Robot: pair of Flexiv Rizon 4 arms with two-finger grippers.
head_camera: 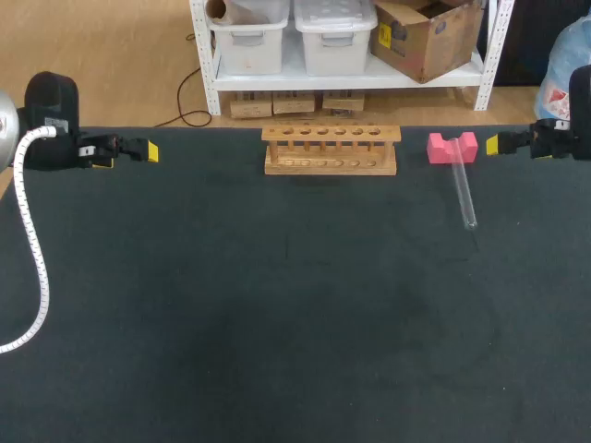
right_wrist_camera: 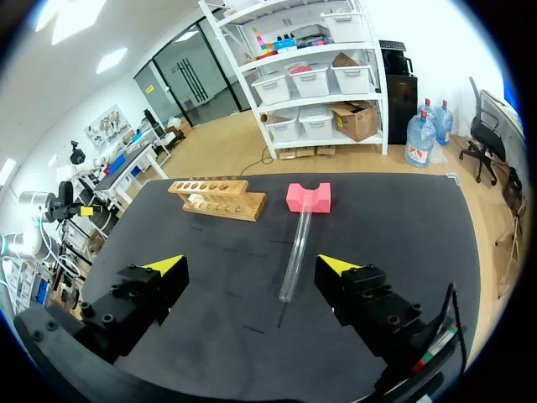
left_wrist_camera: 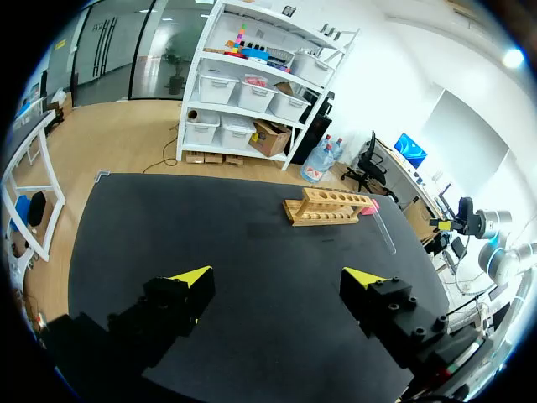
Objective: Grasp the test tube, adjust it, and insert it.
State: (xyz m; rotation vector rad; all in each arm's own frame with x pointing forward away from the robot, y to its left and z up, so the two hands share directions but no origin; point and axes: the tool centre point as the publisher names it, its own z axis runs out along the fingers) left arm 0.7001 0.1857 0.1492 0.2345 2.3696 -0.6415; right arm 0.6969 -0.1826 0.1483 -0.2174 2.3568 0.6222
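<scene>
Far left over the counter (head_camera: 277, 323), the left jaws hang spread and empty. The rack (head_camera: 331, 149) stands far-centre; right of it the test tube (head_camera: 464, 196) lies tilted, far end propped on the pink block (head_camera: 452, 148), near the spread right jaws.

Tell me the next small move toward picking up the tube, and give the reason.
Probably lower the right gripper toward the middle of the test tube, with its fingers open to straddle it. The tube lies on the table just ahead of that gripper, one end propped on the pink block. Both grippers are open and empty, and the left gripper sits far across the table.
</scene>
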